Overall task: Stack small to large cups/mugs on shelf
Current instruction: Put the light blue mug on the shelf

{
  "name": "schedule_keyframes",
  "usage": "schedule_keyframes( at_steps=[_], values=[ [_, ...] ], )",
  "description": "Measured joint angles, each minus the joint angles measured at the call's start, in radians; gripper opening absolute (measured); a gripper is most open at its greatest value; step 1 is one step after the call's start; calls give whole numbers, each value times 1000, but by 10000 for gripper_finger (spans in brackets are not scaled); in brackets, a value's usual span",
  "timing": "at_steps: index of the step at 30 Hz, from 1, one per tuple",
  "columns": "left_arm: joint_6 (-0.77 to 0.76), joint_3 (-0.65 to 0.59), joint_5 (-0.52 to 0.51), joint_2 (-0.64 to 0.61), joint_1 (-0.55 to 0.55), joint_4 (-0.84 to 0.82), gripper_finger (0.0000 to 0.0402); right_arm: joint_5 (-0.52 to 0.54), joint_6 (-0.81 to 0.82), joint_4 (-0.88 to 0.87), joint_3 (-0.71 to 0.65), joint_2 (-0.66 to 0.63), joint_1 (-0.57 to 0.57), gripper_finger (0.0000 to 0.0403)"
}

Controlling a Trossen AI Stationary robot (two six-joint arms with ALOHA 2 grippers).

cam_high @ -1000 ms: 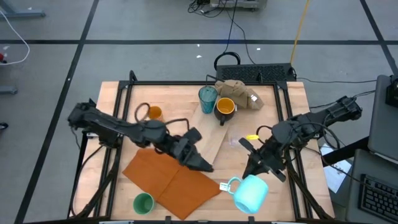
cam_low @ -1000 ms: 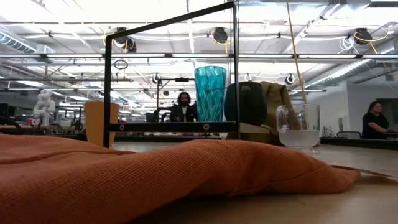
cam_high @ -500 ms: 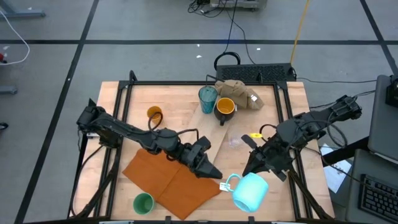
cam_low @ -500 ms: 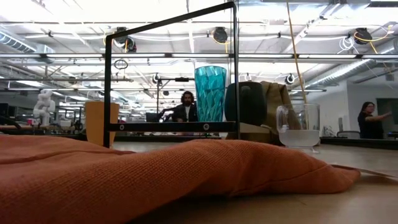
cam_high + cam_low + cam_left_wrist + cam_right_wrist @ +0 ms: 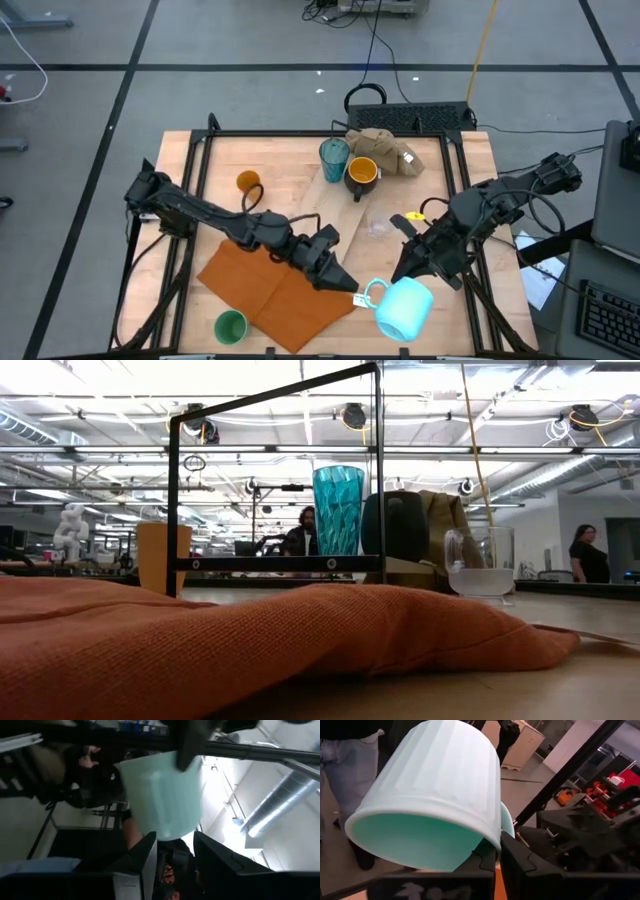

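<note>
My right gripper (image 5: 412, 277) is shut on the light blue mug (image 5: 403, 308), held in the air near the table's near right corner. My left gripper (image 5: 350, 290) is open, its fingertips at the mug's handle (image 5: 372, 293); in the left wrist view the mug (image 5: 160, 795) stands just past the fingers. The teal tumbler (image 5: 334, 158) and the dark yellow-lined mug (image 5: 361, 172) stand on the far end of the shelf (image 5: 340, 222). The orange cup (image 5: 247, 182), the green cup (image 5: 230, 326) and the clear glass (image 5: 480, 560) stand on the table. My right gripper holds the mug by its rim (image 5: 490, 842), one finger inside the mouth and one outside, next to the handle. The fingers come slanting from the far right. The mug is lifted clear and tipped on its side, mouth toward the gripper. My left gripper's fingers (image 5: 145, 855) reach the mug's end; whether they touch it I cannot tell.
An orange-brown sheet (image 5: 275, 285) lies under my left arm at the near left. A tan cloth lump (image 5: 385, 148) sits at the far edge. A black frame (image 5: 275, 560) rims the table. A person in jeans (image 5: 337, 770) stands by the near edge.
My left gripper has gone down and toward the table's near right, up to the light blue mug's handle. The mug stays held in the air by my right gripper.
</note>
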Motion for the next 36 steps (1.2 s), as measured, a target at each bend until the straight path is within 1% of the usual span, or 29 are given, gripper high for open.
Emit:
schedule_keyframes(
  at_steps=[3,10,13,17,20,24,26,28,36],
  values=[
    [0,0,-9,1,-2,-24,129,0,-7,0,0,0,0,0],
    [10,0,-54,-1,13,4,134,-2,-13,1,0,5,0,0],
    [-5,0,-54,-1,7,0,160,-3,-15,-1,0,5,0,0],
    [-19,0,-69,-1,-1,-4,209,-4,-15,0,0,5,0,0],
    [-52,0,-73,-1,-5,-54,240,-4,-26,1,0,5,0,0],
    [-67,0,-72,-1,-11,-76,261,-7,-40,16,0,11,-8,0],
    [-67,0,-79,-1,-12,-66,263,-33,-40,20,0,20,-17,0],
    [-68,0,-81,-1,-11,-65,260,-37,-40,31,0,31,-25,0],
    [-68,0,-79,-1,-19,-76,224,-82,-59,47,0,69,-67,0]
  ],
)
